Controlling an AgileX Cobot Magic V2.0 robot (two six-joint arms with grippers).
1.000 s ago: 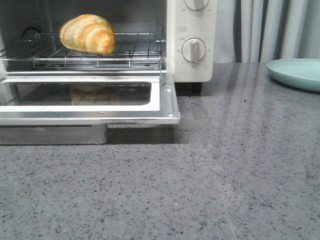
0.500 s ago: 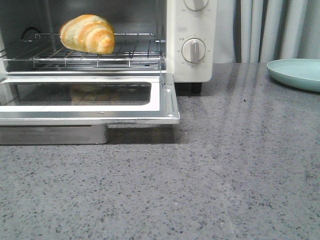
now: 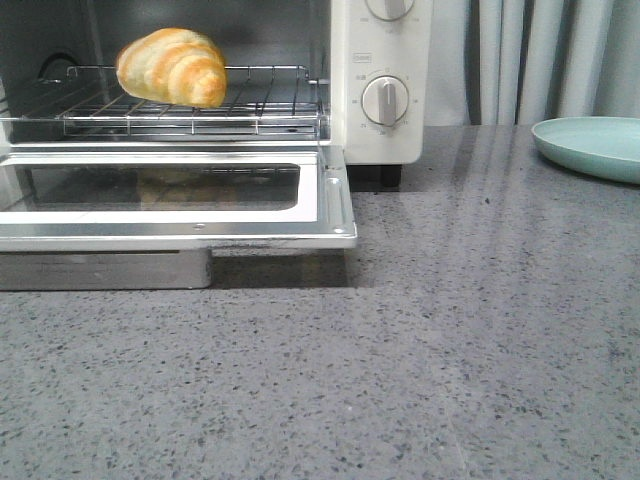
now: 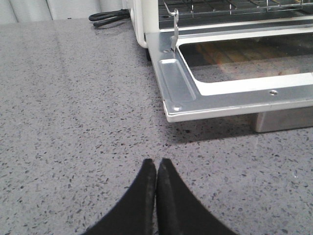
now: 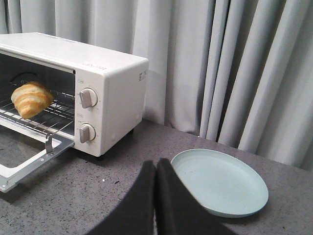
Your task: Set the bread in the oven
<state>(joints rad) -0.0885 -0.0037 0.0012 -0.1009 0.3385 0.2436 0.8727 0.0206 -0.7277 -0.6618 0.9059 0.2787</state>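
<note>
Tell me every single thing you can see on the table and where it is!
Glossy golden-orange striped bread roll: one, on the wire rack inside the oven.
Cream-white countertop toaster oven: one, at the table's back left, its glass door folded down open.
Silver wire rack: one, inside the oven, under the roll.
Round grey dials: two, on the oven's white front panel.
Pale green round plate: one, empty, on the table to the right of the oven.
Black cable: one, behind the oven.
Grey speckled stone table: one, under everything.
Grey curtains: behind the table.
Left gripper: black, shut, empty, near the door's corner.
Right gripper: black, shut, empty, near the plate.
</note>
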